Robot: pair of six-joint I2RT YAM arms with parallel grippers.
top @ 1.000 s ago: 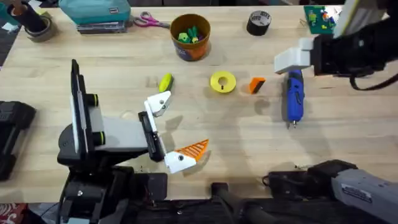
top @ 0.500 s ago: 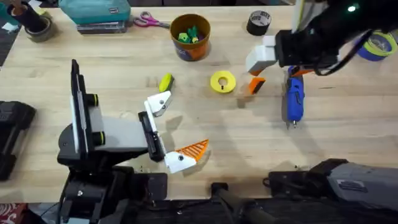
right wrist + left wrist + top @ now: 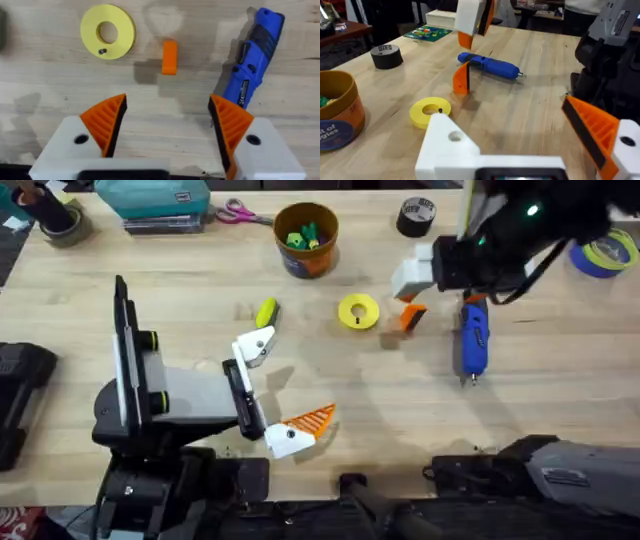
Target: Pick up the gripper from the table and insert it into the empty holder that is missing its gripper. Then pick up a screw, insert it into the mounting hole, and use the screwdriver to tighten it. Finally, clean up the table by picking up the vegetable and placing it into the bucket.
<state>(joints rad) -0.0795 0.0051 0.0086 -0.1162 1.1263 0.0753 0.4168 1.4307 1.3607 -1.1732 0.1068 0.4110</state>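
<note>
Your right gripper (image 3: 167,132) hangs spread wide and empty over the table (image 3: 400,410), both orange pads (image 3: 106,122) in place. Straight out between its fingers stands the one loose orange finger (image 3: 169,56), upright on the wood, toward the far right part of the table. Just beside it on one side lies one blue screwdriver (image 3: 252,55), bit toward the near edge; on the other side lies one yellow ring (image 3: 107,32) with a single small screw (image 3: 102,51) on it.

Your left gripper (image 3: 275,390) rests low near the near edge, left of middle, also wide apart and holding nothing. It carries one orange pad (image 3: 312,418); the other white holder (image 3: 254,346) is bare. Just beyond that holder lies one vegetable (image 3: 266,312). One bucket (image 3: 306,240) sits at the far edge, middle, with several toy pieces inside. One black tape roll (image 3: 416,217) is near the far edge.
</note>
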